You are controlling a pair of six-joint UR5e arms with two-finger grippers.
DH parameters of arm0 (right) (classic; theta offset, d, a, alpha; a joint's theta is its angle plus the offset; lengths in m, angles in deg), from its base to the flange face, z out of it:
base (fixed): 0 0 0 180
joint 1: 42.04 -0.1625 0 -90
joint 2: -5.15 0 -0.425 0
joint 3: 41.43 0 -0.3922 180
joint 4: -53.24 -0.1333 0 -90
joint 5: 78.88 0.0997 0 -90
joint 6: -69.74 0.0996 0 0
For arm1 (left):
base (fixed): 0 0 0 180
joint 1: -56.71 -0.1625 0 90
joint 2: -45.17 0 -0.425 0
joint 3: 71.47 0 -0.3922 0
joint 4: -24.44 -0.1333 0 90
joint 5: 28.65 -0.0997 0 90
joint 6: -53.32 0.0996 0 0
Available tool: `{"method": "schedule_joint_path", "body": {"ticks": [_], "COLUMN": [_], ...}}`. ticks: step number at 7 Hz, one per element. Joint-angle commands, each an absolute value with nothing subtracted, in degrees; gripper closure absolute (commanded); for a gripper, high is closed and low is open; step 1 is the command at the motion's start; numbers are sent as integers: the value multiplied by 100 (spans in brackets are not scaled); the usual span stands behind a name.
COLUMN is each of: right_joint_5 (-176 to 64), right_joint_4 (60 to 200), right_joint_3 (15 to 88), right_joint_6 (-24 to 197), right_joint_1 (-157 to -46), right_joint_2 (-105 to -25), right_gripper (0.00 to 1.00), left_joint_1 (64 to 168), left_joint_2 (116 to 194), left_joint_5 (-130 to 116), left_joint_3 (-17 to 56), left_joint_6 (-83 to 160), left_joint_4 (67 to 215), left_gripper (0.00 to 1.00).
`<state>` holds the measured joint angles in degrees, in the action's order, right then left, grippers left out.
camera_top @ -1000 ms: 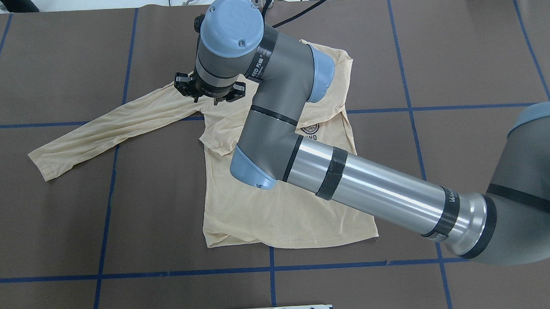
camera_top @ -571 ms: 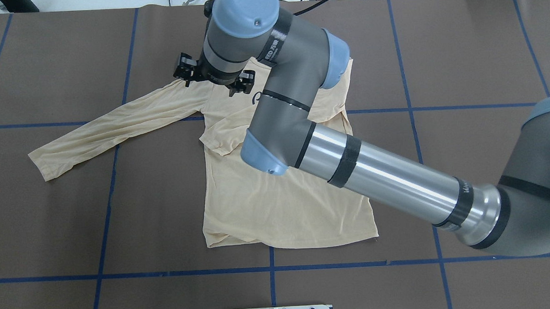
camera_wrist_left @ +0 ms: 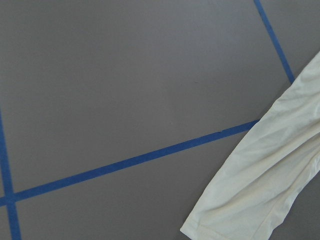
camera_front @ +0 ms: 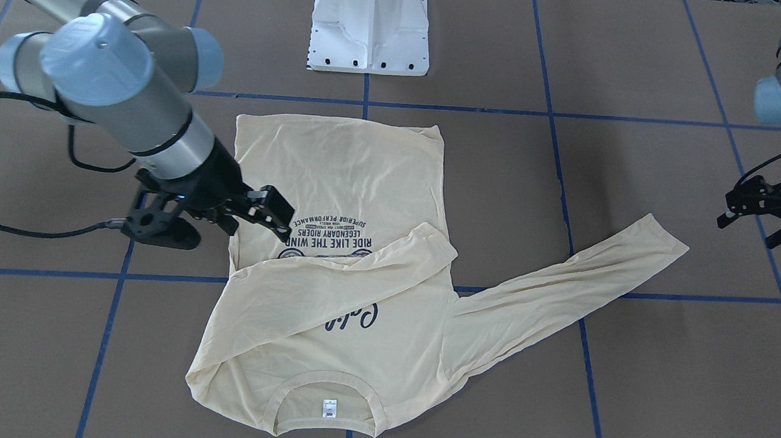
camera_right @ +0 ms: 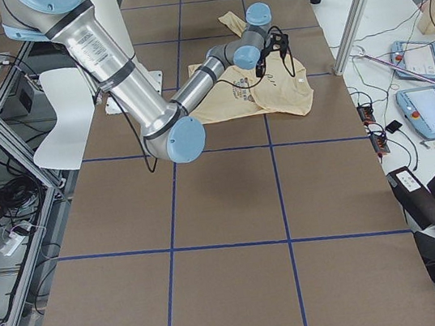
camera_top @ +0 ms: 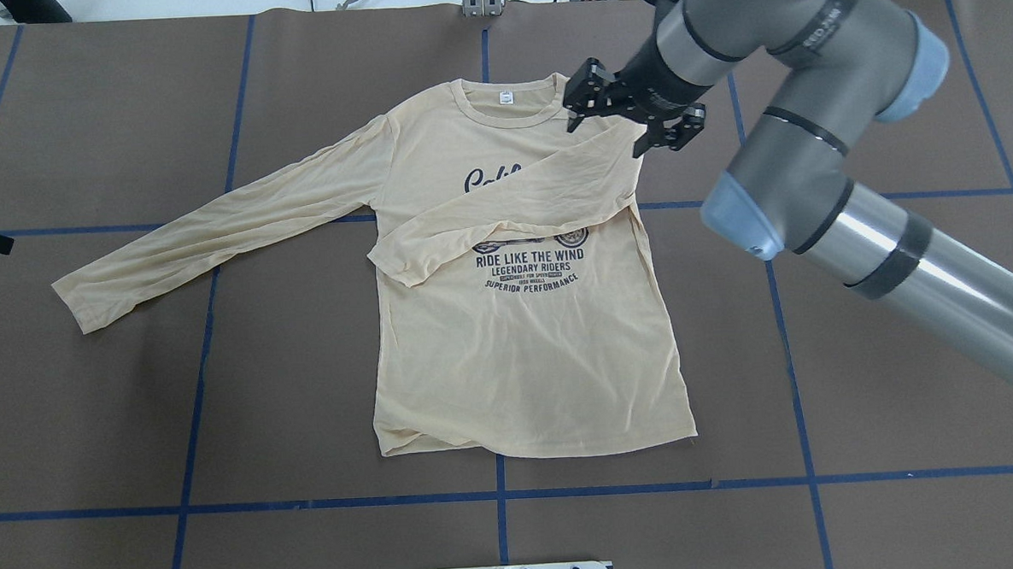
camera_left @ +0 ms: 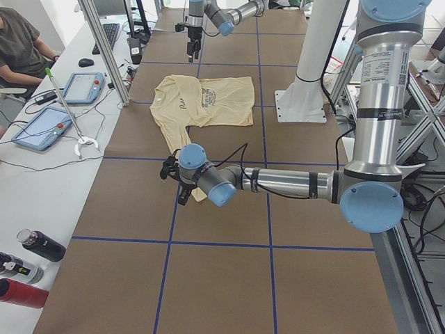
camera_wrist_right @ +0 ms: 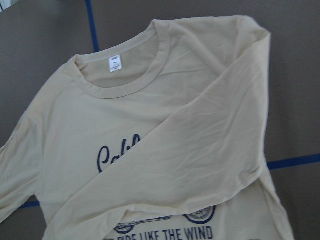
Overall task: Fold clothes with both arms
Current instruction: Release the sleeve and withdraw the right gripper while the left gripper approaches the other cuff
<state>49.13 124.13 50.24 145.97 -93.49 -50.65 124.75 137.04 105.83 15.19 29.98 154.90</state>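
The clothes, one pale yellow long-sleeved T-shirt [camera_top: 518, 352], lie flat and print-up on the brown table. One sleeve [camera_top: 511, 203] is folded across the chest, over part of the navy print. The other sleeve [camera_top: 213, 229] stretches out toward the table's left. My right gripper [camera_top: 627, 117] hovers open and empty over the shirt's left shoulder, beside the collar. My left gripper [camera_front: 751, 227] hangs open and empty off the shirt, beyond the outstretched sleeve's cuff [camera_wrist_left: 260, 195]. The right wrist view looks down on the collar and its white label [camera_wrist_right: 115, 63].
Blue tape lines [camera_top: 499, 494] divide the brown table cover into squares. The white pedestal base [camera_front: 370, 25] stands at the robot's edge of the table. A side bench holds tablets [camera_left: 42, 125] and bottles [camera_left: 28, 264], with a person [camera_left: 21, 42] seated there.
My right arm has swung from the shirt's right shoulder across to its left shoulder, its gripper opening wider. The shirt has not moved, and its print is now uncovered in the overhead view.
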Motion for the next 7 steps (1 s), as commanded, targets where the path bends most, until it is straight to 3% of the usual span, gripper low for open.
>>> {"method": "schedule_joint_path", "body": {"ticks": [1,2,6,7], "right_joint_5": [5303,5287,5225,5225], "right_joint_4": [12399,12399,12382,12382], "right_joint_3": [5393,5384,5340,5340], "right_joint_6": [13789,13663,13451,13451], "right_joint_1": [-9915,-9969,-10040,-10040], "right_joint_2": [-6021,-6250,-6376,-6376], "right_gripper": [8,10,11,11], "left_joint_1": [11966,11851,11815,11815], "left_joint_2": [14009,14027,14053,14062], "left_joint_5": [10583,10583,10583,10583], "left_joint_3": [958,896,649,614], "left_joint_6": [2977,2959,2968,2977], "left_joint_4": [15575,15575,15575,15575], "left_gripper": [2,3,45,50]}}
